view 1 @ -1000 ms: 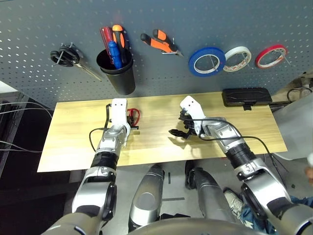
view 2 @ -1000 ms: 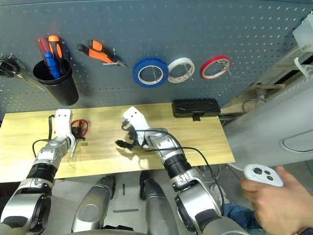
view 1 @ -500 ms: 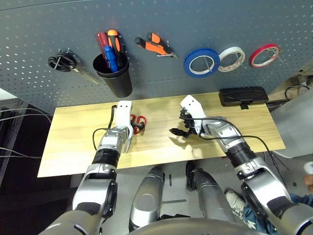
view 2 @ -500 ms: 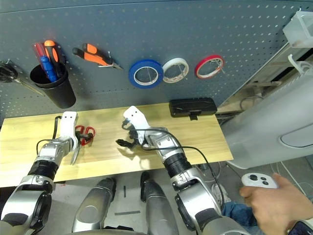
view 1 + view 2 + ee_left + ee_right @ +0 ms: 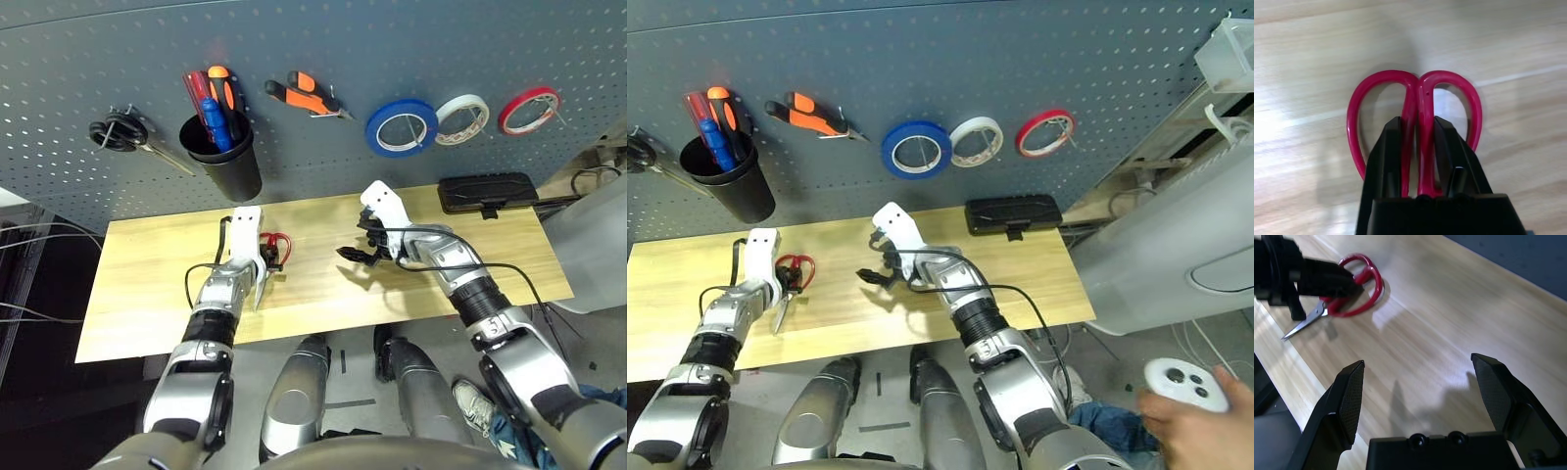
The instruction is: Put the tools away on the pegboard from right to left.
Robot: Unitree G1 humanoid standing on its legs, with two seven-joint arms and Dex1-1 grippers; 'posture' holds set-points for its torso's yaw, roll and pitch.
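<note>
The left gripper [image 5: 1418, 147] had closed on the red-handled scissors [image 5: 1415, 110], its two black fingers [image 5: 1388, 156] reaching into the finger loops and pinching their inner bars together, which looked like a sensible hold for lifting them with the far ends of the loops free to catch a hook. The loops stuck out beyond the fingertips, toward the pegboard [image 5: 323, 39], while the blades ran back beneath the gripper toward the robot, so the long axis lay roughly along the gripper's own line, flat on the wooden table [image 5: 147, 284]. The right gripper [image 5: 1425, 391] hung off to the side of the left, above the table, with its jaws spread wide and nothing between them, probably waiting clear.
</note>
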